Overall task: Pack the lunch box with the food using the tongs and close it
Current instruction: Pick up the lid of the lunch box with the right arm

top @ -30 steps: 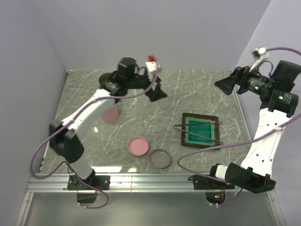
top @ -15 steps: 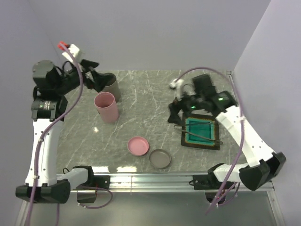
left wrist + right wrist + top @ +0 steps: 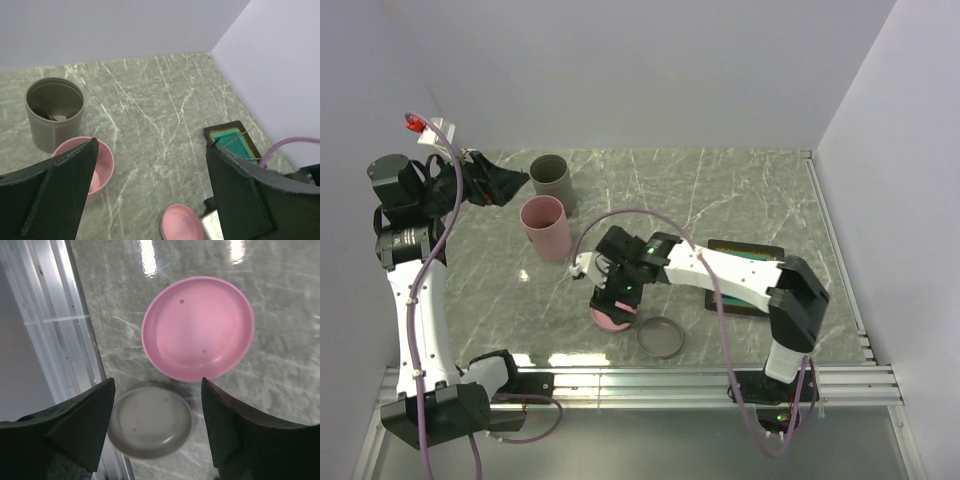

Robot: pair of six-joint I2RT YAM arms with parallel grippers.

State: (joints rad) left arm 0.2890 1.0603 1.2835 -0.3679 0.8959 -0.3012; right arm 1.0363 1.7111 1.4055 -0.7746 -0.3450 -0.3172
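In the top view the grey-green marble worktop (image 3: 720,190) lies bare across the upper middle, upper right and lower left, leaving room for a pincer to pass. At upper left the upright grey plastic cup (image 3: 552,180) and upright pink plastic cup (image 3: 545,228) stand close together, with the left pincer (image 3: 505,187) held high above the table. The white right arm (image 3: 720,272) bars the centre, crossing the dark-rimmed teal tray (image 3: 752,246); the right pincer (image 3: 616,298) hangs over the round pink lid (image 3: 608,322), just beside the round grey lid (image 3: 661,337) near the aluminium rail (image 3: 620,376).

A dark-framed teal tray (image 3: 235,148) lies on the grey marbled table (image 3: 720,190), edged in front by an aluminium rail (image 3: 650,380).
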